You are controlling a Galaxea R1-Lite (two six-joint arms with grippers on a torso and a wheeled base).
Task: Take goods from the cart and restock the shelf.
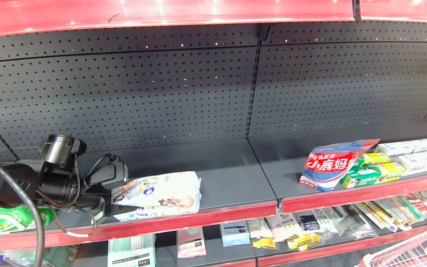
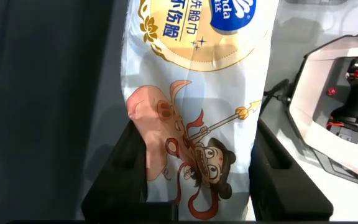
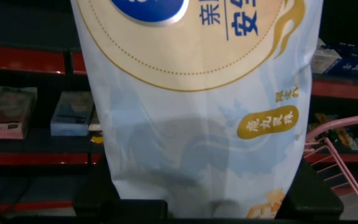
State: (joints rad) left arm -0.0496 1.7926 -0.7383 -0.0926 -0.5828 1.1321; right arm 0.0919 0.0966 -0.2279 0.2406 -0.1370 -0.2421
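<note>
1. On the left side, the left pincer [image 2: 197, 134] is closed on one end of a white pack [image 1: 161, 193]. One of its fingers [image 2: 126, 174] sits on each side, and the pack fills the gap between them.
2. The pack lies flat on the shelf [image 1: 228, 167], near the front edge. Its free end points to the middle.
3. The right pincer [image 3: 204, 180] grips the bottom of a second pack [image 3: 197, 93]. It holds it up in the air, in front of the lower shelves.
4. Both packs look soft and puffy, like bags of tissues. I think they are light and will squash a bit, not break.
5. The wrap looks smooth and shiny, so it may slip. A hold across the narrow end looks good. A hard squeeze in the middle would crush it.
6. The first pack looks set down, so I think the next job is to let go. The arm should pull back without dragging the pack.
7. Farther right on the shelf are a red and blue bag [image 1: 332, 163] and green boxes [image 1: 373, 172]. A green pack [image 1: 2, 218] lies by the left arm.
8. The pink cart [image 1: 410, 254] is low on the right, below the shelf.
</note>
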